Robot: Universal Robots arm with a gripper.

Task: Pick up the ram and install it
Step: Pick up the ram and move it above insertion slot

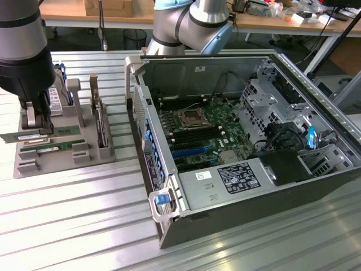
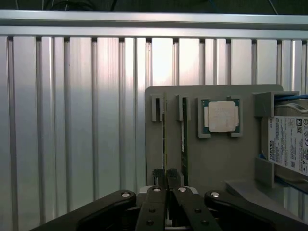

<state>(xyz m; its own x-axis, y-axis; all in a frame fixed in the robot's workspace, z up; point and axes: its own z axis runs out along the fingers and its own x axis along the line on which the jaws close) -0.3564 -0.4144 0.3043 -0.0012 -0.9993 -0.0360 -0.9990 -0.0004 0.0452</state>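
The ram (image 2: 164,139) is a thin green stick seen edge-on, held in my gripper, lifted out of its slot in the grey parts holder (image 2: 211,163). My gripper (image 2: 166,174) holds it near its middle, with the jaws closed together on the stick's edge. In the exterior view the gripper (image 1: 34,121) is low over the holder (image 1: 62,162) at the exterior view's left, and the ram (image 1: 31,137) is held between the fingertips. A second green stick (image 2: 183,139) sits in the neighbouring slot (image 1: 62,145).
A square silver processor (image 2: 222,116) and a hard drive (image 2: 291,144) also rest on the holder. A dark expansion card (image 1: 100,121) stands upright in it. The open computer case (image 1: 316,107) with its motherboard (image 1: 194,132) lies to the exterior view's right on the slatted metal table (image 1: 73,220).
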